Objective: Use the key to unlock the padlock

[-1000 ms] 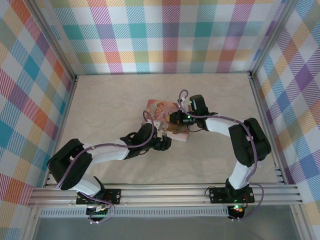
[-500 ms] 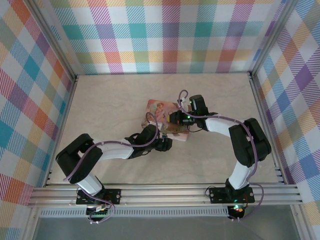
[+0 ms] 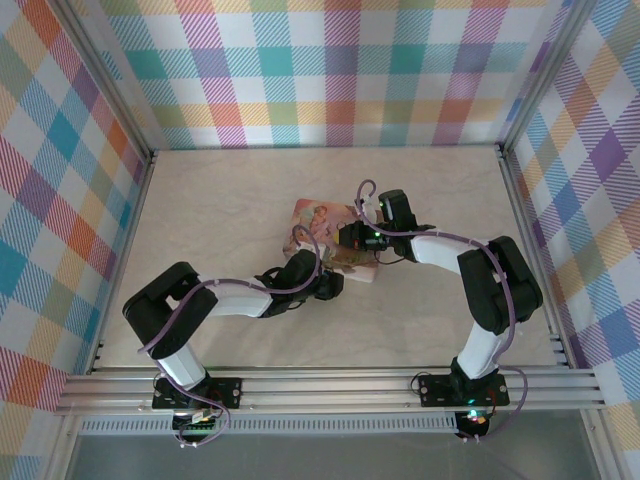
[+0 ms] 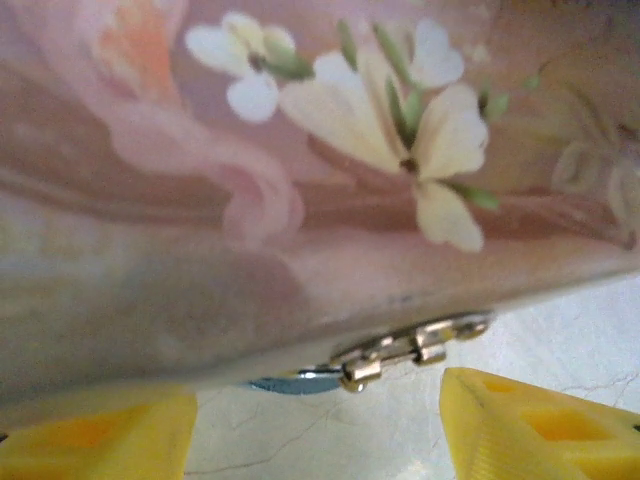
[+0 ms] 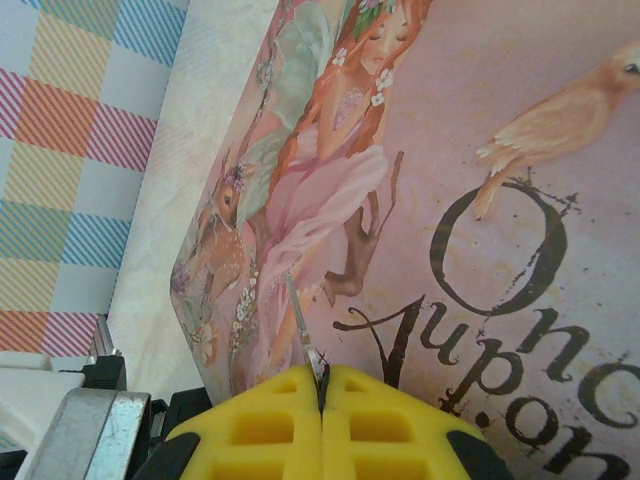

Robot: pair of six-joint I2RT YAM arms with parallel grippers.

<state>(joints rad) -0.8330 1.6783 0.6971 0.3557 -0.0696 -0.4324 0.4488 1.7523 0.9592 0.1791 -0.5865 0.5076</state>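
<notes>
The left pincer (image 4: 320, 430) is seen released, its yellow fingers (image 4: 520, 425) parted over the pale worktop (image 4: 560, 330). Just ahead of the gap between them a small metal hasp (image 4: 410, 350) is found at the lower edge of the pink tin (image 4: 300, 200), with a blue-and-silver sliver, taken to be the padlock (image 4: 295, 381), tucked beside it under that edge. Farther on, over the tin's illustrated lid (image 5: 530, 120), the right pincer (image 5: 322, 385) is clenched on the key (image 5: 303, 325), whose thin blade is pointed forward out of its grip.
</notes>
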